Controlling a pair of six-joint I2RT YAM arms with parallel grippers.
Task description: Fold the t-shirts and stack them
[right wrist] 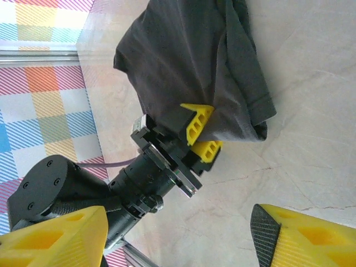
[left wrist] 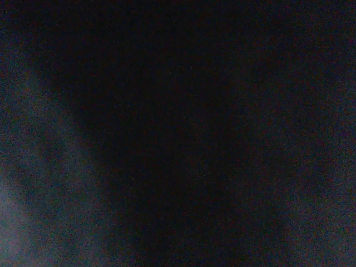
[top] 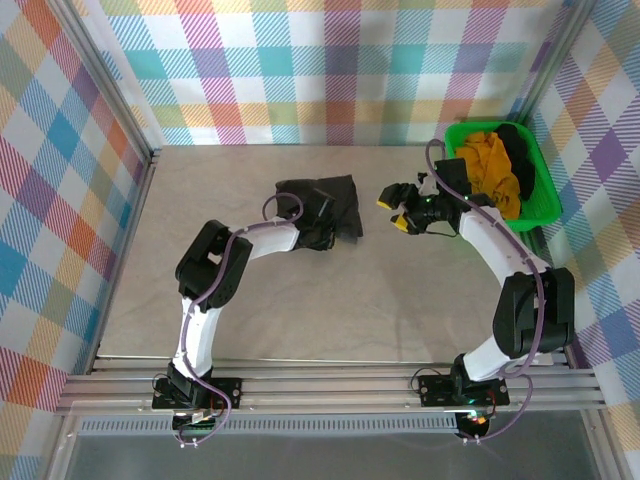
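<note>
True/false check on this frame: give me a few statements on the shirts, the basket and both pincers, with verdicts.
1. The charcoal t-shirt lies on the table, outside the green basket. True.
2. The right pincer holds a yellow shirt. False: it is open and empty, over bare table between the charcoal t-shirt and the basket.
3. The basket holds a yellow shirt and black fabric. True.
4. The left pincer is well clear of the charcoal t-shirt. False: in the right wrist view its yellow fingers are closed on the shirt's edge.
</note>
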